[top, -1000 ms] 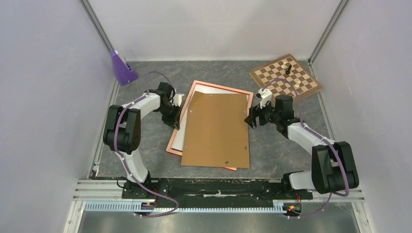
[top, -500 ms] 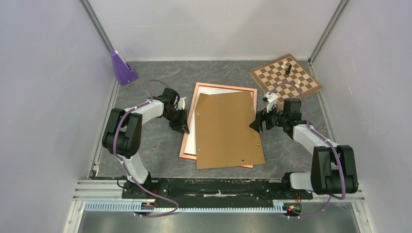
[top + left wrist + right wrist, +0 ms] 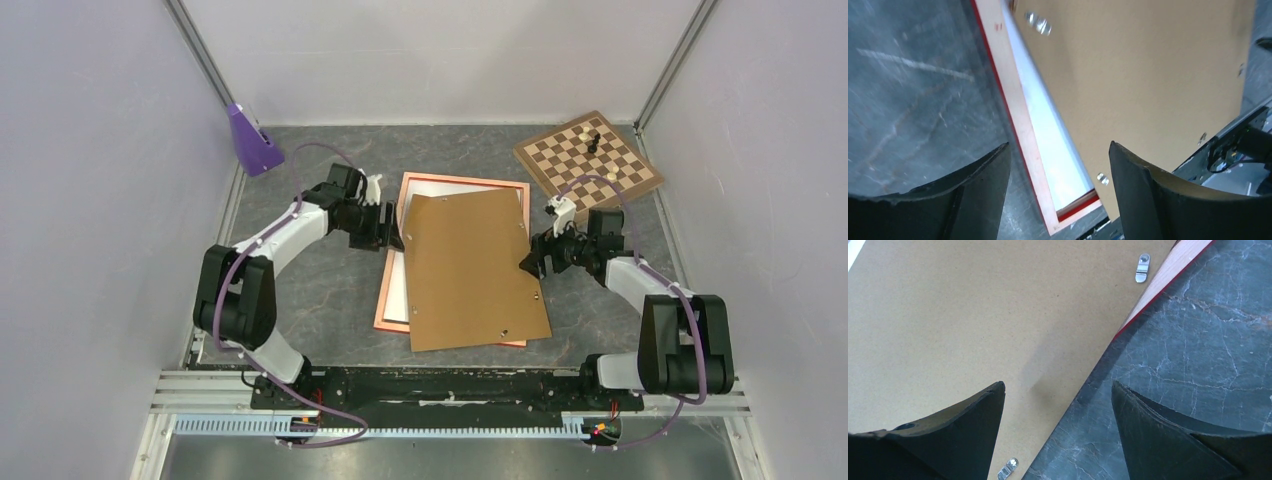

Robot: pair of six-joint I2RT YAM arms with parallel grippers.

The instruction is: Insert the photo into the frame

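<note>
Lying flat on a dark grey marbled table, a thin orange-red rectangular picture frame sits between the grippers of two black-and-white robot arms. The photo rests inside the frame with its plain white back facing up; only narrow white strips of it show, along the frame side closest to the left gripper and along the far side. A plain brown rectangular backing board with small metal clips covers the remainder, lying slightly askew on the frame, and its corner nearest the right arm's base juts past the frame. The left gripper is at the frame's side rail, about midway along it, with its fingers spread wide and nothing between them. In its wrist view the rail and the white strip run through the gap beneath the fingers. The right gripper is at the opposite side, its fingertips pointing at the board's edge, and it too is wide open and empty. In its wrist view one finger is over the brown board and the other over bare table. Whether either gripper touches anything cannot be told. Beyond the right gripper, a brown chessboard with a few pieces lies in the far corner.
</note>
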